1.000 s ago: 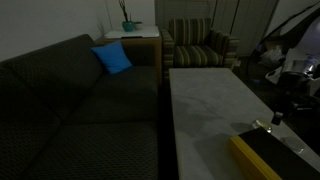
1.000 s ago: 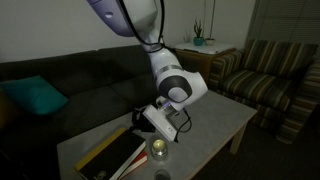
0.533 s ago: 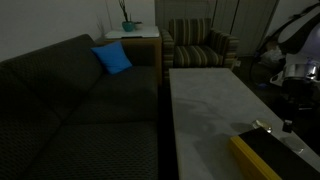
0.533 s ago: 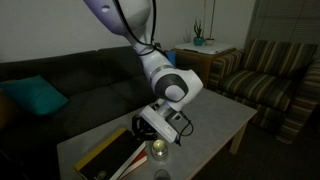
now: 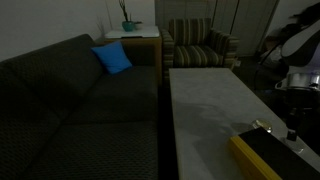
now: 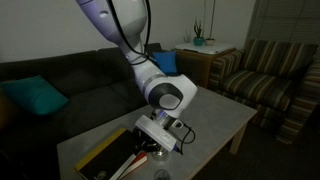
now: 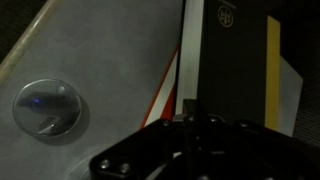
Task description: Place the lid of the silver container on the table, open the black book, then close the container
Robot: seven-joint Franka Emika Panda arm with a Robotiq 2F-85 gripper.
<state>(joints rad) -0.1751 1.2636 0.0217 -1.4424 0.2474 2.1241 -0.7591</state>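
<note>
- The table (image 5: 205, 105) is a long rectangle with a pale, mottled, stone-like top, seen in both exterior views (image 6: 215, 120).
- The book (image 5: 270, 160) lies flat at one end of the table. It is a large slab with a matt black cover and a bright yellow side.
- The gripper (image 6: 150, 150) hangs low over the book's edge at that end, on a smooth white and blue arm (image 6: 120, 25).
- In the wrist view the gripper (image 7: 190, 108) comes in from the bottom, its dark fingers pressed together with no gap, their tips at the book's (image 7: 235, 60) long edge. Whether they pinch the cover cannot be told.
- Only the wrist view shows the book up close: a small pale emblem on the black cover, a yellow strip, whitish page edges and a red-orange sliver.
- The wrist view shows a round clear piece (image 7: 47, 107), shiny with a bluish glint, lying on the bare table (image 7: 110, 60) apart from the book. Whether it is the tin's lid cannot be told.
- An exterior view shows a small dim round thing (image 6: 160, 175) at the table's near edge, just beside the gripper. It is too small to name.
- A dark woven sofa (image 5: 70, 100) runs along the table's long side and carries a blue cushion (image 5: 112, 58).
- A striped armchair (image 5: 200, 45) stands past the far end, and a plant (image 5: 127, 20) sits on a white side table (image 5: 135, 35).
- A teal cushion (image 6: 35, 97) shows in only one exterior view.
</note>
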